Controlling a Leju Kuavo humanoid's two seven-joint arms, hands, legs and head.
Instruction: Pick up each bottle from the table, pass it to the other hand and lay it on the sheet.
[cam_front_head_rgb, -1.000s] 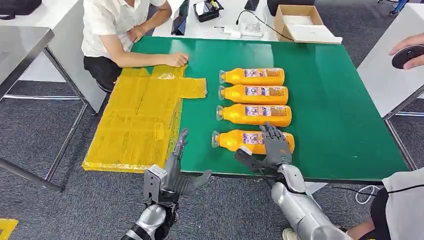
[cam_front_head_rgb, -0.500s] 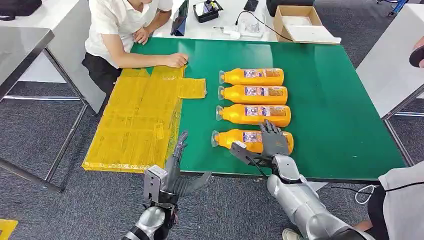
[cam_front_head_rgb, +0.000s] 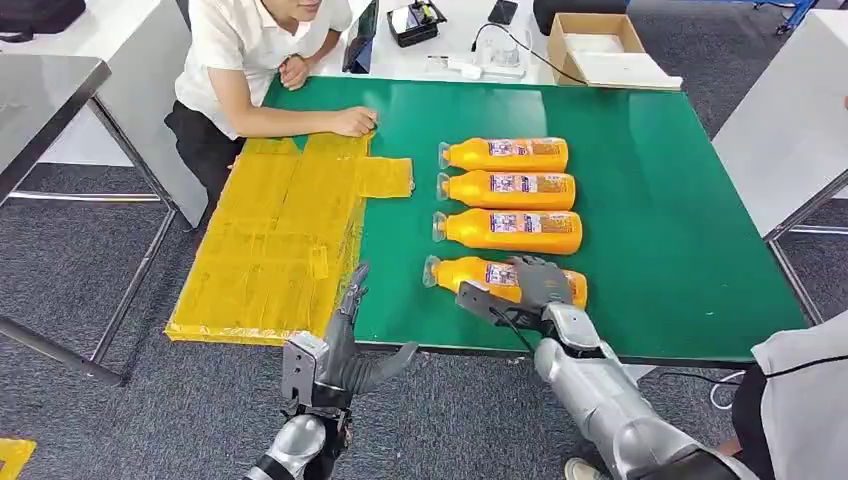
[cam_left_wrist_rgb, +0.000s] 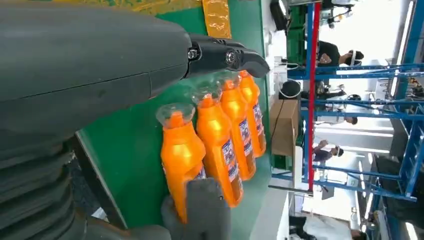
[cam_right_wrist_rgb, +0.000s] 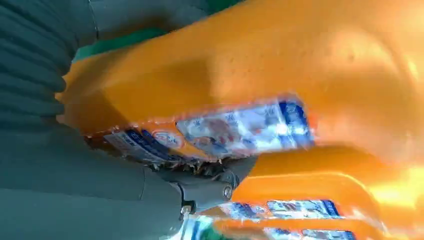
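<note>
Four orange bottles are laid in a row on the green surface (cam_front_head_rgb: 660, 220), long axes running side to side, caps toward the yellow sheet (cam_front_head_rgb: 280, 240). The nearest bottle (cam_front_head_rgb: 470, 275) is covered by the right hand (cam_front_head_rgb: 535, 285), whose fingers are now curled over its body where a second ago they were held raised; whether it is gripped cannot be told. The left hand (cam_front_head_rgb: 350, 345) is held open at the surface's near edge, holding nothing, unchanged.

Bright, even light throughout; the right wrist view is close and blurred.
</note>
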